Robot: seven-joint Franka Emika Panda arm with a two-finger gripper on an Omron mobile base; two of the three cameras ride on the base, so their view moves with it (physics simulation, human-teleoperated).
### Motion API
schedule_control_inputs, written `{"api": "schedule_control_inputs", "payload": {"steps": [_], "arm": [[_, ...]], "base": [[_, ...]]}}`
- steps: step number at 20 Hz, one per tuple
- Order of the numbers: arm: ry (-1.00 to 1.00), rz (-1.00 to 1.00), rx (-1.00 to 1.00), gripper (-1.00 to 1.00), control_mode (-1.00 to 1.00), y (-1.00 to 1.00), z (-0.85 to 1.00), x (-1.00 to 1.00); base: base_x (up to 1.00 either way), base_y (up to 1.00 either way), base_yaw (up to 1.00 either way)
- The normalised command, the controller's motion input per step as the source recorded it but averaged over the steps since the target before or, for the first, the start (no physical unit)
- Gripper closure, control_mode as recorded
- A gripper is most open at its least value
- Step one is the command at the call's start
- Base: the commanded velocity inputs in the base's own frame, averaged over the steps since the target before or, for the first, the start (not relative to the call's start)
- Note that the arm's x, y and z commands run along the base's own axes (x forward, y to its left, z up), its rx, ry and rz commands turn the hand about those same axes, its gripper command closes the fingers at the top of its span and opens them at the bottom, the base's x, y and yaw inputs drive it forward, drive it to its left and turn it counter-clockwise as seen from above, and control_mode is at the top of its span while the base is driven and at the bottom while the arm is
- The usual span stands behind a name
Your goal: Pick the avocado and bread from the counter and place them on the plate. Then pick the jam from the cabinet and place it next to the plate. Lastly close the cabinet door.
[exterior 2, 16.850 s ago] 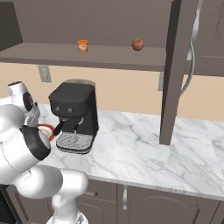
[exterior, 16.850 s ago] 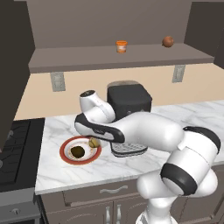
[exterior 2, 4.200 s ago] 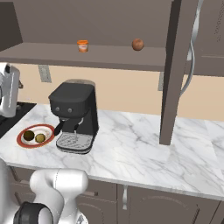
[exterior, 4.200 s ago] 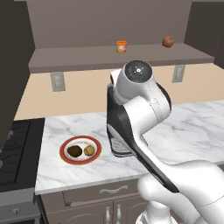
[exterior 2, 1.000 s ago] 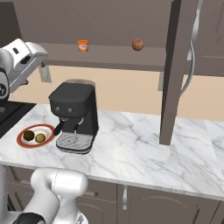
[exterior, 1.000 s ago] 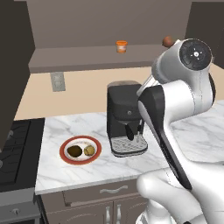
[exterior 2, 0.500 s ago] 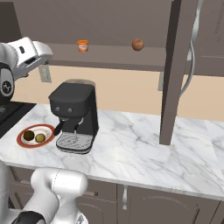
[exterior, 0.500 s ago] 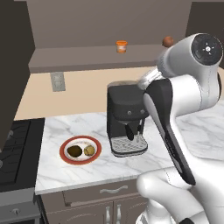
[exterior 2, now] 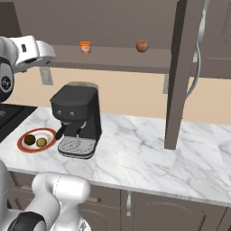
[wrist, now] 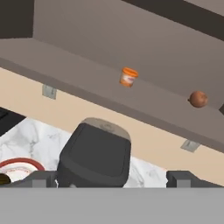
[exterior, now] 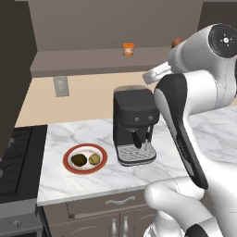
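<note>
The plate (exterior: 84,159) sits on the white marble surface (exterior: 83,183), just left of the black coffee machine (exterior: 134,125). 2 food lumps lie on the plate side by side: the dark avocado (exterior: 79,159) and the tan bread (exterior: 94,159). The jam (exterior: 128,49) (a small orange jar) stands up on the shelf of the open cabinet (exterior 2: 113,56). A brown ball (exterior 2: 142,45) rests on the same shelf, well apart from the jar. The cabinet door (exterior 2: 180,72) stands open, edge on. The end effector (wrist: 111,178) is raised high over the coffee machine and faces the shelf. Its 2 fingers are spread wide with nothing between them. It is far from the jam.
</note>
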Motion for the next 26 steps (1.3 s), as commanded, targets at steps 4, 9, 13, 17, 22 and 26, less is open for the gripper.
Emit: {"api": "schedule_control_inputs", "payload": {"steps": [4,9,13,17,22,26], "arm": [[0.0,-0.04,0.14,-1.0,-1.0,0.0,0.0,0.0],[0.0,-0.01,0.16,-1.0,-1.0,0.0,0.0,0.03],[0.0,0.0,0.14,-1.0,-1.0,0.0,0.0,0.08],[0.0,0.0,0.08,-1.0,-1.0,-0.01,0.0,0.14],[0.0,0.0,0.05,-1.0,-1.0,-0.06,0.0,0.16],[0.0,-0.01,0.0,-1.0,-1.0,-0.09,0.0,0.16]], "base": [[0.0,0.0,0.0],[0.0,0.0,0.0],[0.0,0.0,0.0],[0.0,0.0,0.0],[0.0,0.0,0.0],[0.0,0.0,0.0]]}}
